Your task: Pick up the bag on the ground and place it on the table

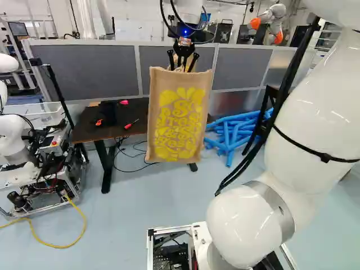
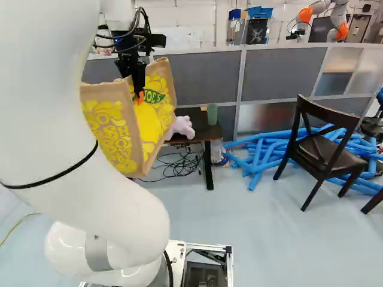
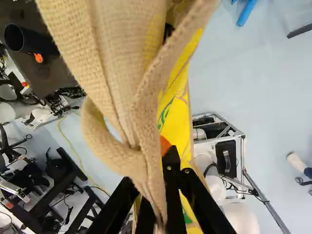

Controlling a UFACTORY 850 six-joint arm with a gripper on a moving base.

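Bag [image 1: 179,121] aloft in downturned fingers [image 2: 139,73]

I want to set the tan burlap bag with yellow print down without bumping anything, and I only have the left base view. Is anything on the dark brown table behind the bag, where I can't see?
Observer: Yes. In the right base view, a pale pink plush toy sits at the near edge of the table, just right of the bag.
Operator: Understood. From the front the bag looks flat to me. Is its mouth closed?
Observer: No, the right base view shows the mouth gaping open, its two printed sides spread apart below the black hand.
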